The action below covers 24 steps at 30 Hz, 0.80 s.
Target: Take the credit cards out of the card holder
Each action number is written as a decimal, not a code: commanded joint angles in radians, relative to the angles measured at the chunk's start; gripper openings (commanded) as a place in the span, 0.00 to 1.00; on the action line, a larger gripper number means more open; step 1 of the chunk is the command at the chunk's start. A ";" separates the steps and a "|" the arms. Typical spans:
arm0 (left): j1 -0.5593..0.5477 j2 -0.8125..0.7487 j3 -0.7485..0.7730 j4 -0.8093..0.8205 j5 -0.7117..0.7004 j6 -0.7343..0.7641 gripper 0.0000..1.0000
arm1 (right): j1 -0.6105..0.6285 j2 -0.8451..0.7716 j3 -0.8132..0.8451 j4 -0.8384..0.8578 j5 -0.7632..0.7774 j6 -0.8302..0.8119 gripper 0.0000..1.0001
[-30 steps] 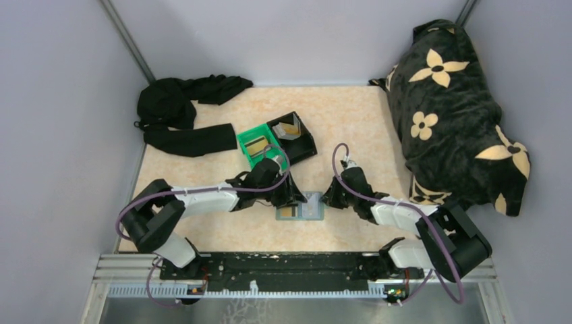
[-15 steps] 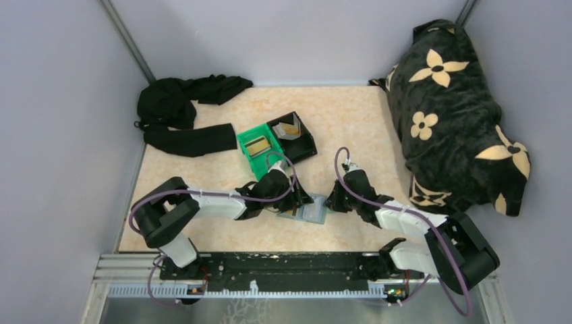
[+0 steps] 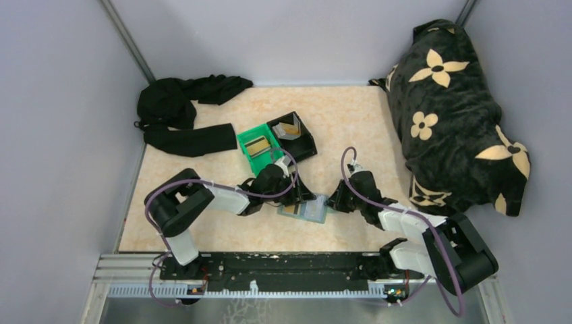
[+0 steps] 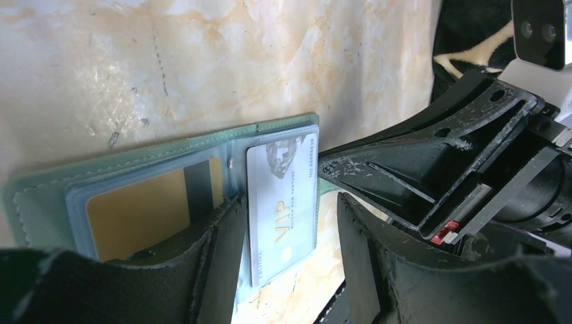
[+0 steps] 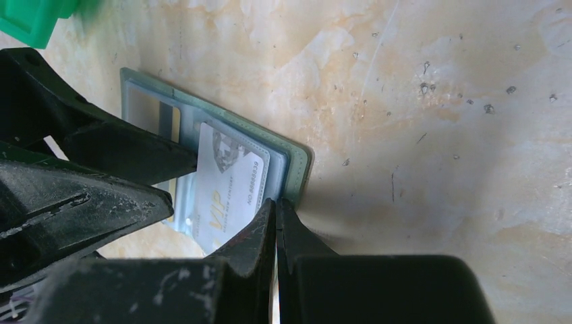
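One card holder [image 4: 37,202] with one grey card [image 4: 283,202] and one gold card [image 4: 135,209]

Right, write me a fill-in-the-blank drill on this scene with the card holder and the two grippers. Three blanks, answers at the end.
1. The pale grey card between the left gripper's fingers bears the gold letters ____.
2. The right gripper has its jaws ____, its tip at the card holder's edge.
3. Beside the black bin stands a second bin, coloured ____.
Missing words: VIP; shut; green.
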 commanded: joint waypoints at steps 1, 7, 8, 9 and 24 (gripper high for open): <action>0.015 0.048 -0.003 0.074 0.095 0.027 0.58 | -0.015 0.028 -0.024 -0.046 0.029 -0.017 0.00; 0.025 0.071 -0.026 0.185 0.147 -0.011 0.53 | -0.015 0.039 -0.021 -0.052 0.032 -0.021 0.00; 0.026 0.075 -0.031 0.211 0.160 -0.021 0.52 | -0.015 0.045 -0.021 -0.052 0.032 -0.025 0.00; 0.026 0.079 -0.035 0.239 0.172 -0.033 0.51 | -0.015 0.053 -0.021 -0.050 0.030 -0.028 0.00; 0.026 0.130 -0.025 0.408 0.306 -0.093 0.44 | -0.015 0.083 -0.019 -0.042 0.028 -0.033 0.00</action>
